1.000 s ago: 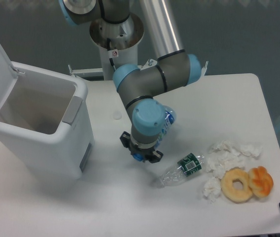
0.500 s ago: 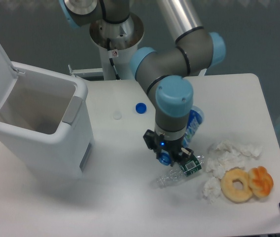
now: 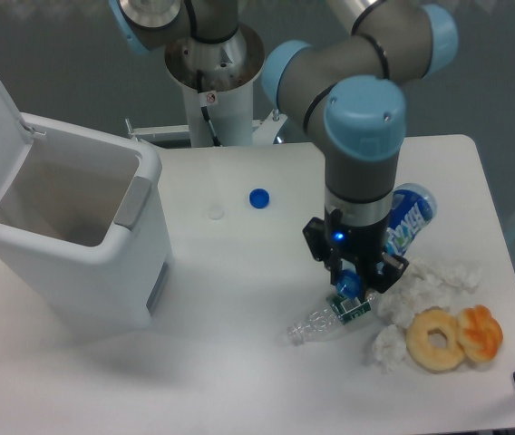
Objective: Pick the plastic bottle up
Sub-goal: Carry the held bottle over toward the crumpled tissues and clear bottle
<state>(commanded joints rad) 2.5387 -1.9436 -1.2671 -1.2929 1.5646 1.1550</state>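
Hovering beside the plastic bottle, the end effector, gripping a blue cap, has the green-labelled bottle beneath

White table (rounded corners); grey-teal floor, perhaps carpet, behind; even overhead light.

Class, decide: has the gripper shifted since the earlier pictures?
Yes. The gripper has moved right, away from the white bin, toward the doughnut.

Bin left; plastic bottle right, behind tissues; doughnuts in front
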